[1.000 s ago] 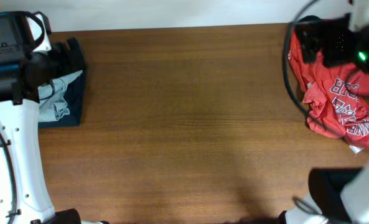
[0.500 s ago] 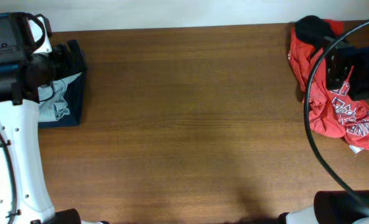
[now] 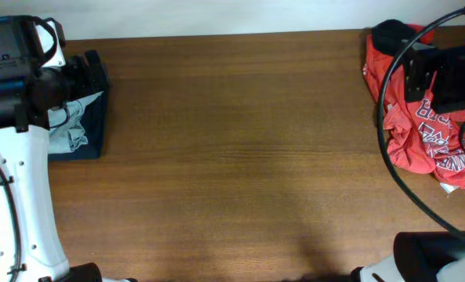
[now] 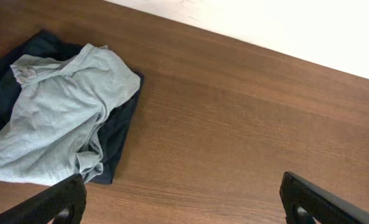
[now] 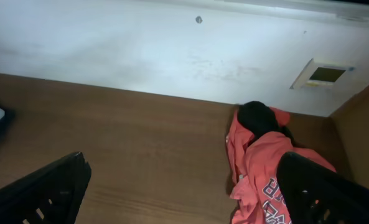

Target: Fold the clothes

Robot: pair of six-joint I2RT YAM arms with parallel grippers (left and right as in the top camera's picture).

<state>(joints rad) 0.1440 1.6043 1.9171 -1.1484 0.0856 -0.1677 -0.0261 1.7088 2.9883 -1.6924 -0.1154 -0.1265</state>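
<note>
A pale grey-green T-shirt (image 3: 69,125) lies crumpled on a dark navy garment (image 3: 95,129) at the table's left edge; both show in the left wrist view, the T-shirt (image 4: 60,112) on the navy one (image 4: 119,134). My left gripper (image 4: 184,211) is open and empty, high above the table near that pile. Red shirts with white lettering (image 3: 424,137) lie heaped at the far right with a black piece (image 3: 393,35) at the back. In the right wrist view my right gripper (image 5: 184,205) is open and empty, with its right finger over the red shirt (image 5: 259,168) and the black piece (image 5: 259,118) behind.
The right arm (image 3: 448,74) and its black cable (image 3: 385,117) hang over the red heap. The left arm's white body (image 3: 20,188) stands along the left edge. A pale wall (image 5: 172,50) runs behind the table's far edge.
The right arm has moved a little, still over the red heap. The left arm and both piles have not moved.
</note>
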